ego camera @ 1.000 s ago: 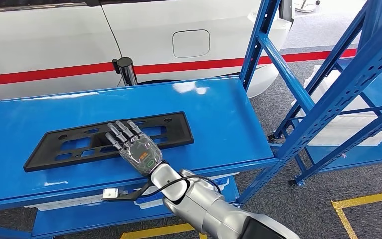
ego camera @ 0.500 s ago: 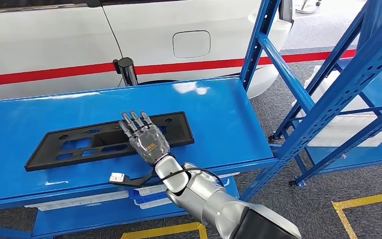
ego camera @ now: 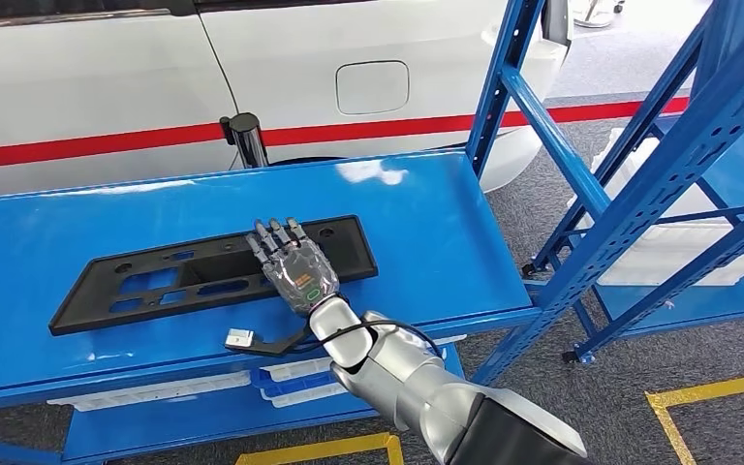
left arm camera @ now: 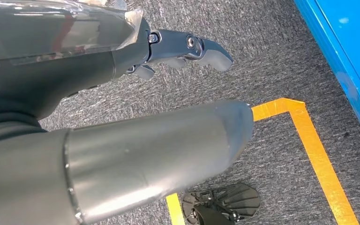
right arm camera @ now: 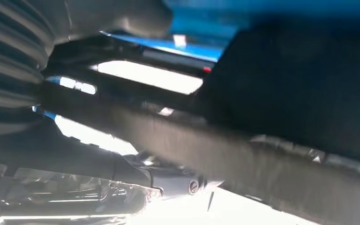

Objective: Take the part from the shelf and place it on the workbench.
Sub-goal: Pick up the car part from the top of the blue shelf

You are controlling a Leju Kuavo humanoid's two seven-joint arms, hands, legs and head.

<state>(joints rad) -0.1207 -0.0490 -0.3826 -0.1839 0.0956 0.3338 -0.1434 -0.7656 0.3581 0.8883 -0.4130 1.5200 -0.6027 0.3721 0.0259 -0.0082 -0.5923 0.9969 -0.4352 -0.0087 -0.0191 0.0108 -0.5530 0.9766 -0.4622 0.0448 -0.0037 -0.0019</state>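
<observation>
The part (ego camera: 155,276) is a long flat black plastic frame with cut-outs, lying flat on the blue shelf board (ego camera: 426,232). My right hand (ego camera: 295,266) lies on the part's right half, fingers stretched out over its top, thumb hidden. In the blurred right wrist view the part (right arm camera: 309,93) runs close across the picture beside the grey thumb (right arm camera: 122,18). My left hand (left arm camera: 178,47) hangs beside my body above grey carpet, fingers loosely apart and holding nothing.
A white car with a red stripe (ego camera: 107,77) stands right behind the shelf. Blue rack uprights (ego camera: 639,203) rise at the right. A dark cable with a white plug (ego camera: 240,338) juts out from my right wrist near the shelf's front edge. Yellow floor tape (ego camera: 697,387) marks the carpet.
My right hand has slid to the right and a little farther back along the part. The part has hardly shifted on the shelf.
</observation>
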